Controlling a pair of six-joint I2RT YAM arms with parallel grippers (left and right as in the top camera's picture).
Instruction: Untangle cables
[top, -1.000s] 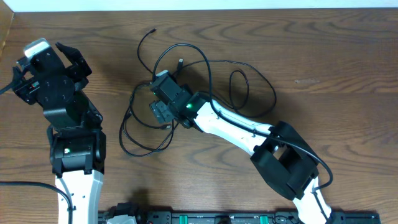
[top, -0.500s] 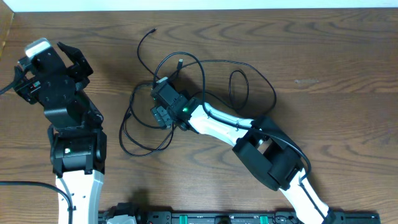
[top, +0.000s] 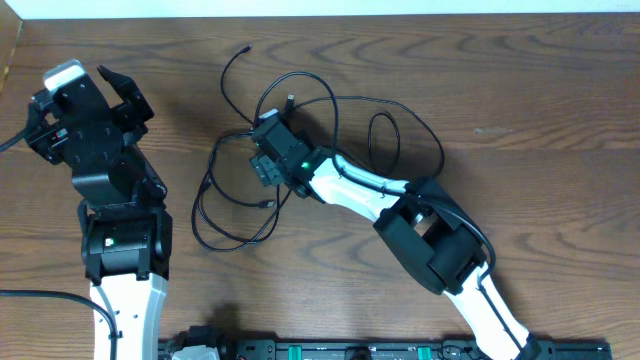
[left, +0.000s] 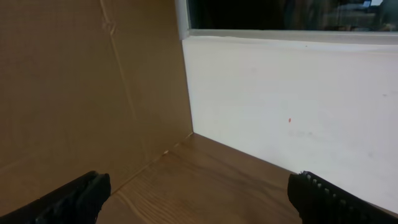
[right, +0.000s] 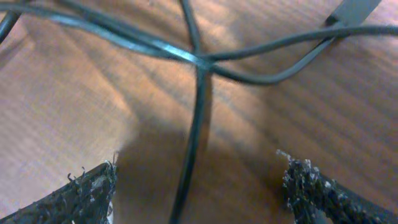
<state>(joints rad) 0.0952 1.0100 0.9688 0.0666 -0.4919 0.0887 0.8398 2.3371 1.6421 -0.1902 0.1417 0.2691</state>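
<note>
Overhead view: the cables (top: 441, 150) lie in one tangle of black loops on the bare wooden table (top: 540, 80), near its middle, with a plug end trailing toward the far edge. We judge the step in hand to be the approach to a first grasp, so no separation has begun and the loops cross one another at several places.

The right gripper (top: 264, 150) is down in the left part of the tangle. In the right wrist view its jaws stand apart and hold nothing. One strand (right: 198, 124) runs between the fingers (right: 87, 193), just short of a crossing where several strands meet. The left gripper (top: 80, 105) hangs well apart from the cables at the left side, released and empty, facing a cardboard panel (left: 81, 93).

The next move calls for closing the right jaws on that single strand only, below the crossing, then drawing it clear. We expect neighbouring loops may drag along.

Containers: none is in view, and the cables rest directly on the table.
</note>
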